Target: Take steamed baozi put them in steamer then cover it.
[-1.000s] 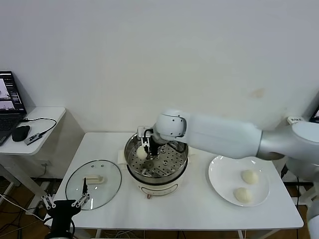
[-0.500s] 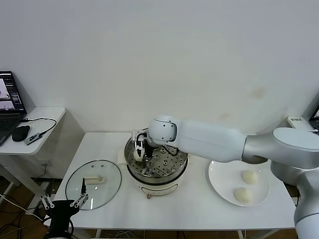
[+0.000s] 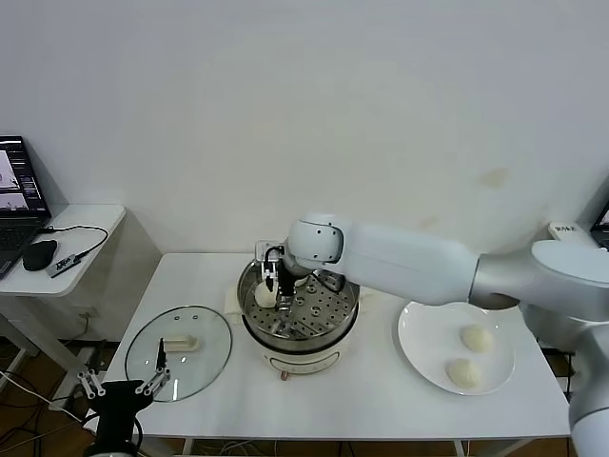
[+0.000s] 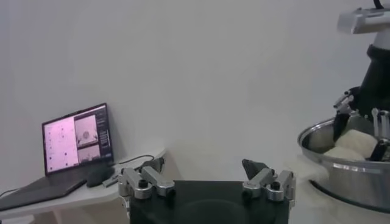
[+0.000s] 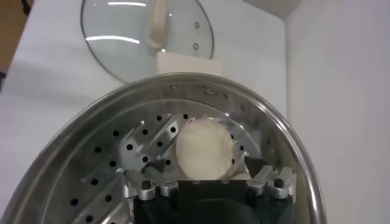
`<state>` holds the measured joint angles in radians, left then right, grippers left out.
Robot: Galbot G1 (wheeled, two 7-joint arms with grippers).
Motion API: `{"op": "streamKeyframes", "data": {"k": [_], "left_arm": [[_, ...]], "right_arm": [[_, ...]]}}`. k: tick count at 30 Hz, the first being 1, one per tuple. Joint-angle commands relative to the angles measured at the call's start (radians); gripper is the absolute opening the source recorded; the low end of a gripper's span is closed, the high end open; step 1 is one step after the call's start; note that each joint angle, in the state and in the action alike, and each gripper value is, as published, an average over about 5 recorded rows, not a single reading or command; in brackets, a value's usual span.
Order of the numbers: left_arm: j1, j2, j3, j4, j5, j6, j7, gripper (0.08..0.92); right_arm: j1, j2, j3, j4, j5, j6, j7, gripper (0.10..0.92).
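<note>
Steamed baozi, item one (image 3: 265, 296): a smooth, cream-white dome resting on the perforated floor of the steamer (image 3: 328, 324), at its left side near the wall. The right gripper (image 3: 277, 288) reaches down into the basket with its fingers spread either side of this bun; in the right wrist view the bun (image 5: 205, 148) sits just ahead of the parted fingertips (image 5: 139, 190), and contact cannot be confirmed. A second pale bun (image 3: 301, 280) appears partly hidden behind the gripper at the far side of the basket.

Two further baozi (image 3: 477, 337) (image 3: 463, 372) lie close together on a flat, round white plate (image 3: 419, 347) to the right of the steamer.

The steamer is a round, shiny stainless-steel basket with regular round holes, seated on a white pot base (image 3: 297, 361). The cover (image 3: 178, 352), a clear glass disc with a metal rim and a cream rectangular handle (image 3: 181, 343) at centre, lies flat on the table to the left of the steamer, apart from it.

The left gripper (image 3: 122, 390) is held high at the near left edge of the table, just beside the cover, fingers spread and holding nothing.

Surface: a plain white rectangular table (image 3: 381, 400) against a bare white wall. A smaller white side table (image 3: 90, 221) stands at far left carrying an open laptop (image 3: 19, 205), a dark mouse (image 3: 40, 254) and a cable
</note>
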<state>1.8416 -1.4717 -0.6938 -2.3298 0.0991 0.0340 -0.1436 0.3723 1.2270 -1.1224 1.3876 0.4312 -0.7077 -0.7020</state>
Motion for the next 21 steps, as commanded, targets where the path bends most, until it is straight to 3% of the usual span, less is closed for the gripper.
{"op": "streamKeyframes", "data": {"k": [1, 7, 13, 21], "left_arm": [[0.0, 0.003, 0.005, -0.004, 0.002, 0.001, 0.001, 0.823], [-0.001, 0.011, 0.008, -0.004, 0.001, 0.001, 0.002, 0.823], [-0.013, 0.017, 0.033, 0.006, 0.004, 0.001, 0.002, 0.823], [-0.032, 0.03, 0.054, 0.029, 0.006, 0.002, 0.003, 0.823]], "right_arm": [[0.118, -0.185, 0.003, 0.121, -0.016, 0.062, -0.17, 0.822], [0.197, -0.428, -0.019, 0.242, -0.106, 0.202, -0.32, 0.823], [0.182, -0.693, -0.025, 0.355, -0.214, 0.291, -0.37, 0.823], [-0.119, -0.923, 0.184, 0.413, -0.384, 0.366, -0.377, 0.823]]}}
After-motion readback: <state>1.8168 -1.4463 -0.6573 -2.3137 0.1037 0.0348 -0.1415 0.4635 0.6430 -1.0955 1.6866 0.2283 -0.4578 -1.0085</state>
